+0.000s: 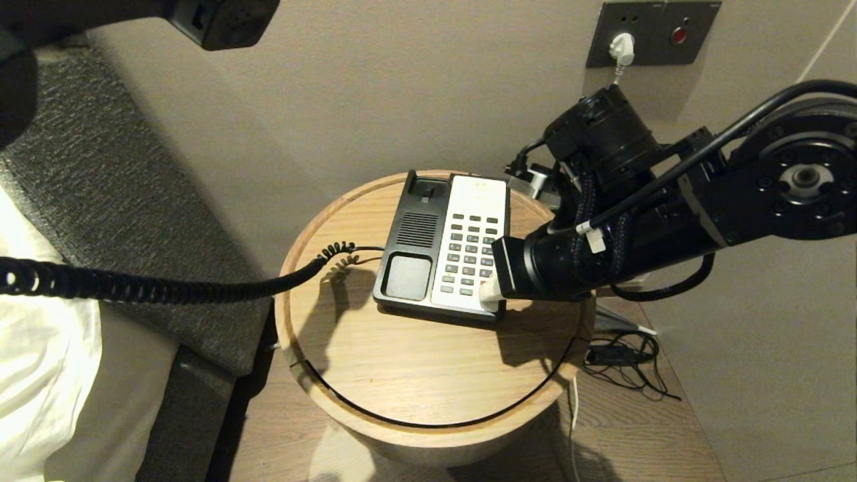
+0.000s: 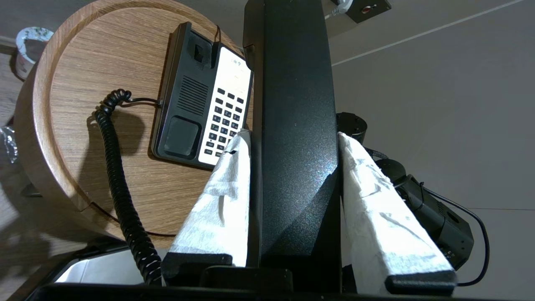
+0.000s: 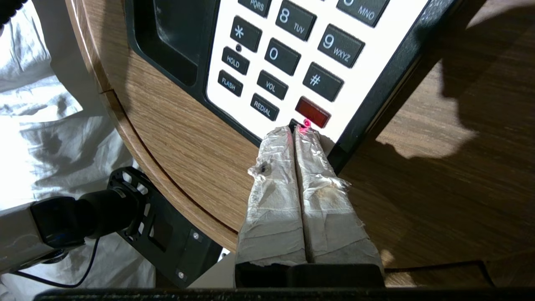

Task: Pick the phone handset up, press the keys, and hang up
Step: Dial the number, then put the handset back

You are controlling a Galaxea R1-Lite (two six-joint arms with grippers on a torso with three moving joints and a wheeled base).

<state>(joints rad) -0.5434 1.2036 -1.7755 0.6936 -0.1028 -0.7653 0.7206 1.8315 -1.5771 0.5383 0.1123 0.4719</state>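
My left tool pinches the glossy black handset between two white-wrapped fingers, raised clear of the round wooden surface; its one coiled cord stretches off the surface's left edge. My right tool, its wrapped fingers pressed together, has its tips on the white faceplate at the phone base's near right corner, just beside the single red key among the dark grey rectangular keys.
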